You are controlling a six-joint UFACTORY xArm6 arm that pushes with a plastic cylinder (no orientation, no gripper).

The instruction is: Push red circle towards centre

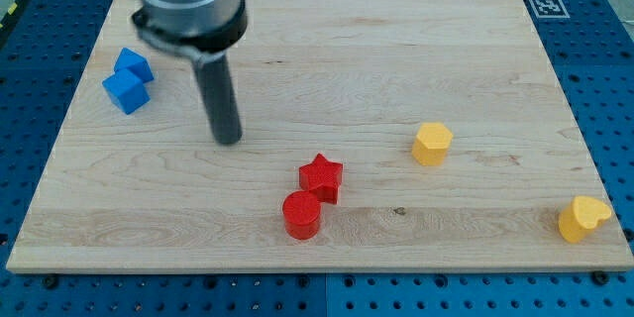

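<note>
The red circle [301, 215] lies on the wooden board [327, 69] just below the board's middle, touching the red star [322, 177] at its upper right. My tip [228, 140] stands to the upper left of the red circle, apart from it, with bare wood between them. The rod rises from the tip to the arm's grey body at the view's top left.
Two blue blocks [128, 79] sit close together at the left. A yellow hexagon [432, 144] lies right of centre. A yellow heart-like block [582, 218] lies near the bottom right corner. A printed marker [546, 6] is at the top right.
</note>
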